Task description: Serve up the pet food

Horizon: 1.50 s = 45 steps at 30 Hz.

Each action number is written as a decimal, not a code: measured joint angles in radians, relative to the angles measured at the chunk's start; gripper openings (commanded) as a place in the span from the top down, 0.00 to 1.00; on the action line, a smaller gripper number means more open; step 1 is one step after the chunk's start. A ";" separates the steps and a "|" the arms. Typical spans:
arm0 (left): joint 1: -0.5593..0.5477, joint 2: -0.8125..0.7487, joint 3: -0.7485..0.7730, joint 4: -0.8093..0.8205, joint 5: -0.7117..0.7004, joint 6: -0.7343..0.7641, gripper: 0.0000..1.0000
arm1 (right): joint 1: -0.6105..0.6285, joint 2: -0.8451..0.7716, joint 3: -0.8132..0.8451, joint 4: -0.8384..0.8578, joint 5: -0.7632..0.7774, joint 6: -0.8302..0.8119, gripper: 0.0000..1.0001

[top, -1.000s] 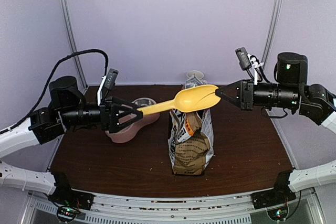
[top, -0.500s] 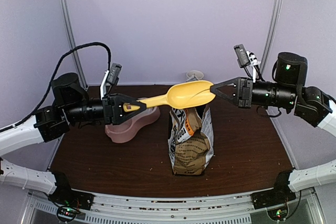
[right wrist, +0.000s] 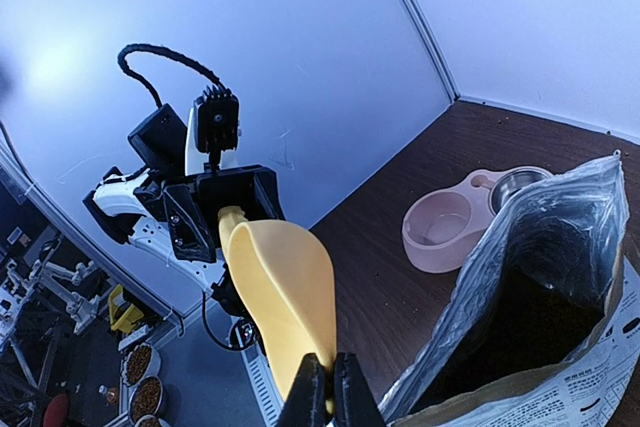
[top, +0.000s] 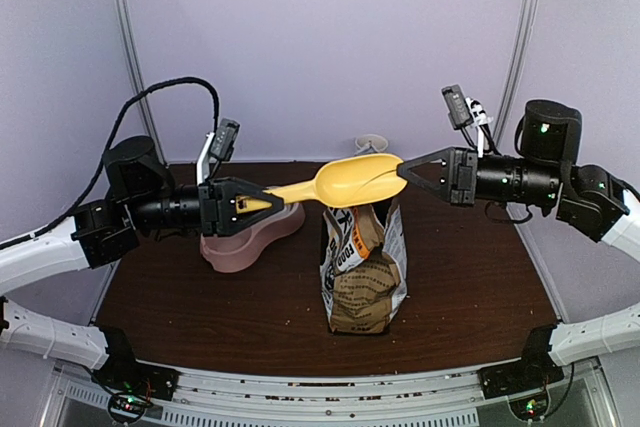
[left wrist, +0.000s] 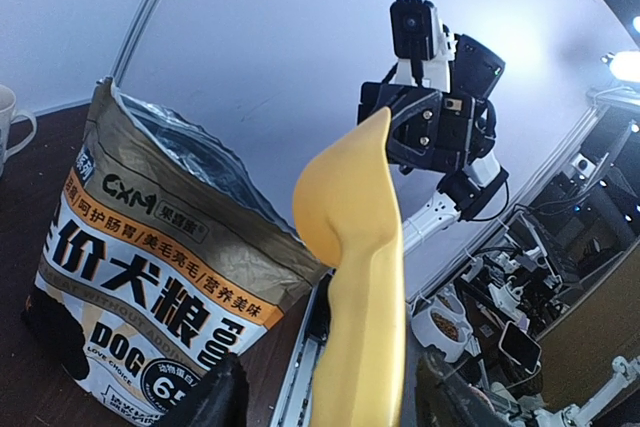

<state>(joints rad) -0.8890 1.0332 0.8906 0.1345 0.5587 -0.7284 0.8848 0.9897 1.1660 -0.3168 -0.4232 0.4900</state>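
Noted: right gripper (top: 404, 169) pinched bowl tip of yellow scoop (top: 350, 180), holding it level above open bag (top: 365, 272). Opposite, left gripper (top: 262, 201) straddled handle (top: 292, 190), jaws spread, no contact evident; judged handover. Pet food discernible inside bag. Beyond, pink bowl (top: 240, 245) unserved.

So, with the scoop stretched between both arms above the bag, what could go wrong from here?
The left fingers straddle the yellow scoop at its handle, gaps showing; if the right fingers, pinching only the bowl's tip, release early, the scoop could drop. It hangs above the open dog food bag, so a fall might tip it.
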 measured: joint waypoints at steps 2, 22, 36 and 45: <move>0.000 0.002 0.000 0.000 0.000 -0.002 0.37 | 0.000 0.001 -0.004 0.000 0.000 0.005 1.00; 0.000 0.023 0.002 0.033 0.022 -0.019 0.52 | 0.000 0.011 -0.013 0.000 0.008 0.012 1.00; 0.000 0.036 0.002 0.052 0.030 -0.040 0.65 | 0.000 0.011 -0.027 0.021 0.024 0.016 1.00; -0.008 0.038 0.002 0.074 0.013 -0.053 0.85 | 0.000 0.010 -0.027 0.006 0.064 0.008 0.60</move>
<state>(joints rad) -0.8974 1.0710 0.8921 0.2085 0.5720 -0.7811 0.8848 0.9993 1.1385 -0.3107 -0.3595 0.4980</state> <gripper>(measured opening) 0.223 0.247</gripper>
